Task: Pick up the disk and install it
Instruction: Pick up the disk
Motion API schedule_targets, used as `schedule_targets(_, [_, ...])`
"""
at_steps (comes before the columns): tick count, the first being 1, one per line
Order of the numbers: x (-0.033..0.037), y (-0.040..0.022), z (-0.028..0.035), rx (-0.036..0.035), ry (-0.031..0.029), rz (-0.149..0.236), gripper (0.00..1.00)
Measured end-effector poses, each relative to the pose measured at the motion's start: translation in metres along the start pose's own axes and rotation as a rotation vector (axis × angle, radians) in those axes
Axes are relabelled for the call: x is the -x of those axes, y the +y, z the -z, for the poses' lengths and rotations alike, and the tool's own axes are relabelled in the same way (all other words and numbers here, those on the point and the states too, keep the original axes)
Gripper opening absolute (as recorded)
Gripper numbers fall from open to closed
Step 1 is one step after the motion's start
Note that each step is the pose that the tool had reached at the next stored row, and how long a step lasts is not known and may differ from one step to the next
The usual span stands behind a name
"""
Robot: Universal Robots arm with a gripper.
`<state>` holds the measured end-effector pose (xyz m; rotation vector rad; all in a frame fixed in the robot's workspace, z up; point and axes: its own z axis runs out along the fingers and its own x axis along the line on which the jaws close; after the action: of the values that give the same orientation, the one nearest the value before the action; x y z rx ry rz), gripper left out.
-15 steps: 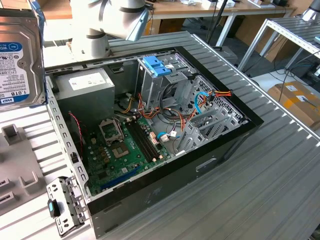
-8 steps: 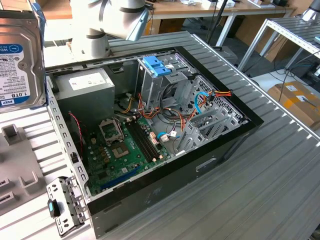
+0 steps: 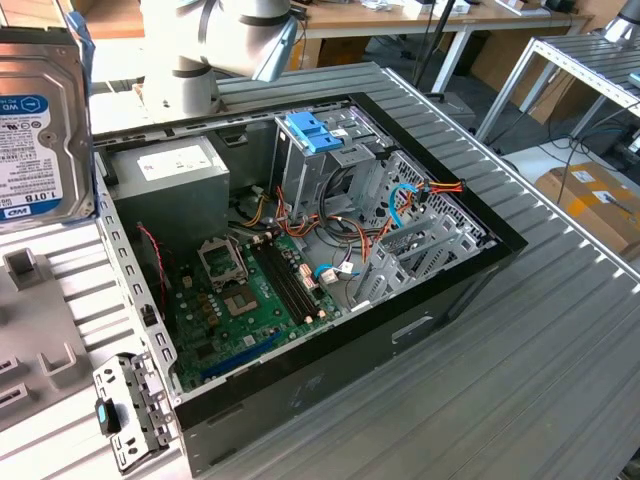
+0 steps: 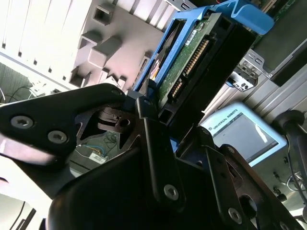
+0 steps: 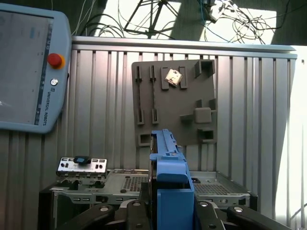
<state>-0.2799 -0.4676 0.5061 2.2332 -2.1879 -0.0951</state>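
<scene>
The disk [image 3: 40, 130] hangs in the air at the exterior view's left edge, its labelled silver face toward that camera, beside the open computer case [image 3: 330, 330]. In the second wrist view the disk [image 4: 201, 62] shows its green circuit board and bright blue rails, and my gripper [image 4: 158, 110] is shut on its near end. In the first wrist view the disk [image 5: 168, 182] is seen edge-on with a blue rail on top, clamped between the black fingers of my gripper [image 5: 170, 215].
Inside the case are a grey power supply [image 3: 175, 170], a green motherboard [image 3: 250, 290] and a drive cage topped by a blue bracket [image 3: 315, 130]. A grey fixture plate [image 5: 175, 103], a teach pendant [image 5: 29, 67] and a metal port bracket [image 3: 125, 410] lie on the slatted table.
</scene>
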Motion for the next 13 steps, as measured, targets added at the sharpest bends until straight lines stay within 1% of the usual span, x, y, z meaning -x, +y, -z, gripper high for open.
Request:
schedule_targets(8, [-0.0053, -0.0004, 0.0, 0.0, 0.0, 0.0, 0.36])
schedule_targets(13, [-0.0104, -0.0009, 0.0, 0.0001, 0.0, 0.0, 0.36])
